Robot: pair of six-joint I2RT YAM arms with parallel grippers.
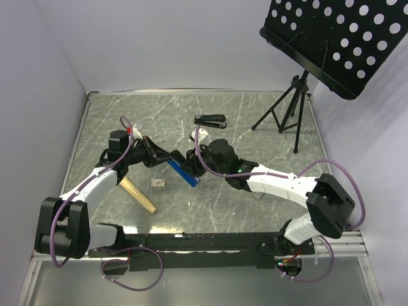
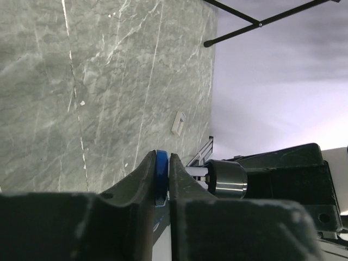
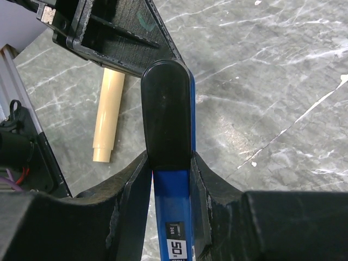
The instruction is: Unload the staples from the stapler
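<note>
A blue stapler with a black top is held above the table between both grippers. My left gripper is shut on its upper left end; in the left wrist view a thin blue edge sits pinched between the fingers. My right gripper is shut on its sides; in the right wrist view the fingers clamp the blue body just below the black top. No staples show in any view.
A second, black stapler lies at the back middle. A small tan-and-white box and a wooden peg lie near the left arm. A black music stand stands at the back right.
</note>
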